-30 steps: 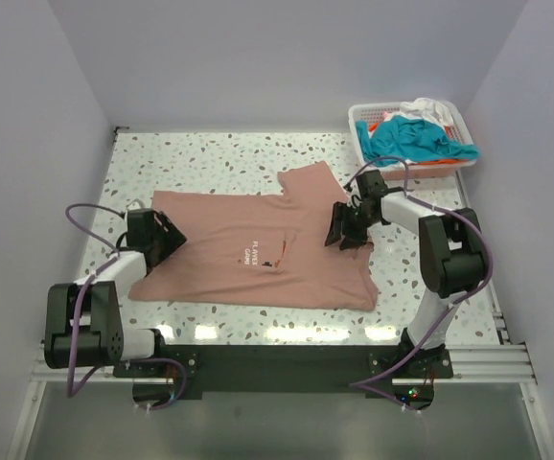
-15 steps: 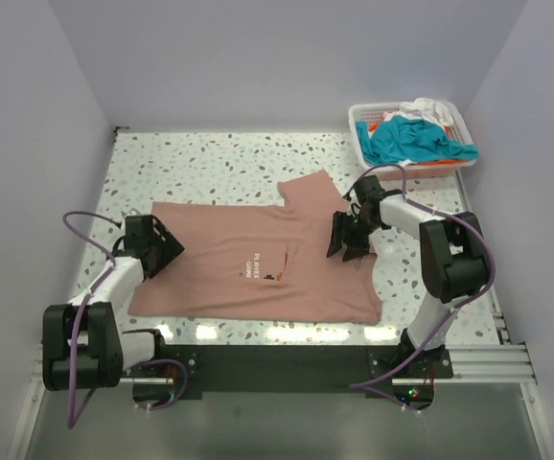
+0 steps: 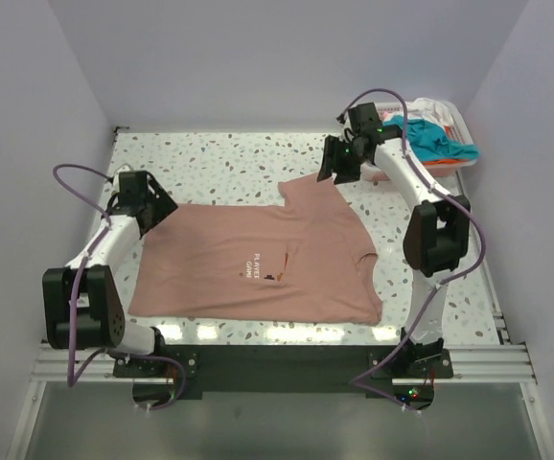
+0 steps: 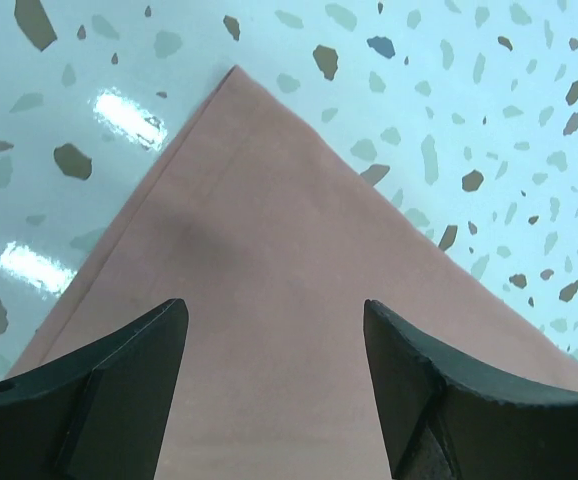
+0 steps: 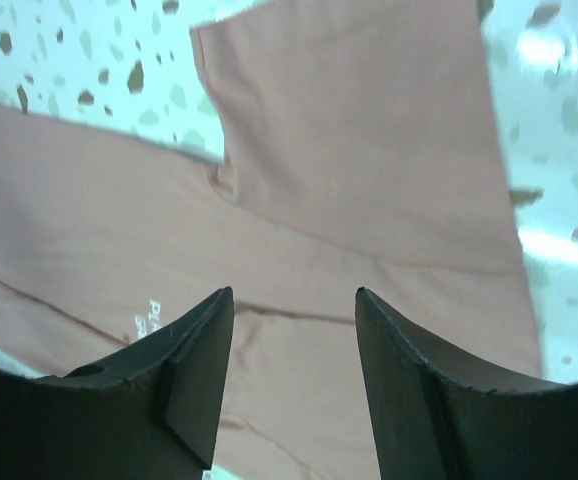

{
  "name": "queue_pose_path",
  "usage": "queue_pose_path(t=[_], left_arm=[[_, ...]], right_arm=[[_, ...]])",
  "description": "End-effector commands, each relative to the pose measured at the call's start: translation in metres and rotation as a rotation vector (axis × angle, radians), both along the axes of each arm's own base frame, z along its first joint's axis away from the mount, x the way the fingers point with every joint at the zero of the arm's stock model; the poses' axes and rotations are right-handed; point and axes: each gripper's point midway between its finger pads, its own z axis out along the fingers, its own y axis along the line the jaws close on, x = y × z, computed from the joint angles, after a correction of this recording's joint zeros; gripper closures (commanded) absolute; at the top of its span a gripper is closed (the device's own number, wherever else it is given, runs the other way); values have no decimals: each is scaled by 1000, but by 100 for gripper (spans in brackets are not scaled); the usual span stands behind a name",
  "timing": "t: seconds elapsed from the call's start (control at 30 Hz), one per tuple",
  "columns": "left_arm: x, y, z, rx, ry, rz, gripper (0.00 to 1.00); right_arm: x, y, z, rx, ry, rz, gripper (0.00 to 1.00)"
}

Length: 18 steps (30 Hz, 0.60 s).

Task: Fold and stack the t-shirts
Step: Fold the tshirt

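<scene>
Aloft, left end effector (image 4: 274, 325) over t-shirt (image 3: 210, 259) corner, right end effector (image 5: 294, 300) above sleeve (image 5: 359, 130)

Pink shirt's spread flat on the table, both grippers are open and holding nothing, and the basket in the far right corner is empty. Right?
Not quite: the basket isn't empty. The top view shows teal and white clothes piled in it. The rest holds.

Dusty salmon-pink cloth t-shirt (image 4: 299, 300) lying flat, one corner pointing to upper left, on white speckled terrazzo tabletop (image 4: 419, 90), left gripper (image 4: 274, 390) over the cloth, black fingers (image 4: 119, 390) spread wide apart.
</scene>
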Motion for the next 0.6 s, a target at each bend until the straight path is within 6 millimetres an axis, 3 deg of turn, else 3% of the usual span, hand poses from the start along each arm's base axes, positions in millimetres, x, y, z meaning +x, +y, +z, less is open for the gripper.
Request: queue_pose_path(t=[0.0, 0.17, 0.27, 0.57], left_arm=[[36, 13, 23, 39, -83, 3, 24], [61, 18, 27, 57, -95, -13, 24], [72, 19, 23, 62, -82, -24, 25], [84, 16, 16, 59, -57, -66, 25]], right_arm=[[42, 3, -9, -28, -70, -8, 44], [94, 9, -10, -28, -203, -25, 44], [113, 10, -21, -45, -251, -25, 44], [143, -3, -57, -145, -289, -54, 44]])
